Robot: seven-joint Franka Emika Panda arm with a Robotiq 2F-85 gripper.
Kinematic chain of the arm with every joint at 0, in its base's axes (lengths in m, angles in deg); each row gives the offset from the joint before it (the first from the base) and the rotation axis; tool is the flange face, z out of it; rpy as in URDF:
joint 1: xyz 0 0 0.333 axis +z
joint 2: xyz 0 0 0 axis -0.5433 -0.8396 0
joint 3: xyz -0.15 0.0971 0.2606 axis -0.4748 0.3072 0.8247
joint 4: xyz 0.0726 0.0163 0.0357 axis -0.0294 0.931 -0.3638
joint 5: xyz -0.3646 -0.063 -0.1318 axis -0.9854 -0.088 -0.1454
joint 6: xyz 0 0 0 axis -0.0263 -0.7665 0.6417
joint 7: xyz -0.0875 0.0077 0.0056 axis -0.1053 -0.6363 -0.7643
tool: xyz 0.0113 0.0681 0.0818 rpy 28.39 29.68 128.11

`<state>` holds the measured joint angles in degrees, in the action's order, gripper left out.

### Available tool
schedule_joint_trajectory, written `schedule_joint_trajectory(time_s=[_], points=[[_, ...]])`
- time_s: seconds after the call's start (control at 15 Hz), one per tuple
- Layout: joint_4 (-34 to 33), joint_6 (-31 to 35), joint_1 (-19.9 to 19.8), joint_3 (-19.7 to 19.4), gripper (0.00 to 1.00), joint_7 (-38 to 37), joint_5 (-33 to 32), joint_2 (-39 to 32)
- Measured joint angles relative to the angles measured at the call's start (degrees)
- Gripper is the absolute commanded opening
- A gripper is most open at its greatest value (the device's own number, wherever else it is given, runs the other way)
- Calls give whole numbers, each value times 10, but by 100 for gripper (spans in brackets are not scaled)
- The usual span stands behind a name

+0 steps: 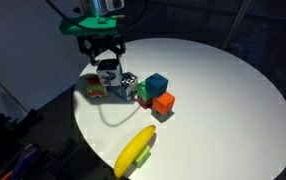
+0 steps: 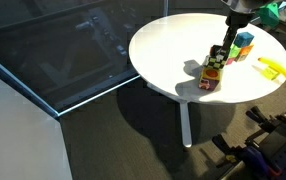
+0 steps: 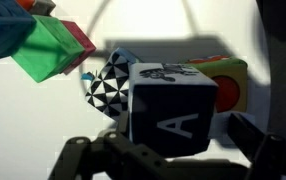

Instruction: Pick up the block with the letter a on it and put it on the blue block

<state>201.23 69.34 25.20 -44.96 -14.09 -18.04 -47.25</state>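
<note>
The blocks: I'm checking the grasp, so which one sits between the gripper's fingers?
The block with the letter a, white-sided with a dark top bearing a pale A. The checkered block and the blue block lie apart.

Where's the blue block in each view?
Exterior view: blue block sits right of centre on the white table, just above the orange cube.
Exterior view: blue block is at upper right, just right of the tool.
Wrist view: blue block is at top left, next to the green block.
Shared landmark: the banana, in both exterior views.
</note>
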Motion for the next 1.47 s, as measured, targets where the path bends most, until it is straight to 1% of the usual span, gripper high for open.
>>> schedule_joint_trajectory(time_s=[0.47,0.93,1.0,1.07,1.33,1.47], points=[[0,2,0,4,100,0,-1,-11],[0,12,-1,4,100,0,-17,-16],[0,15,-1,3,75,0,-21,-18],[0,17,-2,3,74,-1,-25,-19],[-2,21,-5,2,43,-3,-38,-20],[-4,17,-5,2,30,-8,-47,-17]])
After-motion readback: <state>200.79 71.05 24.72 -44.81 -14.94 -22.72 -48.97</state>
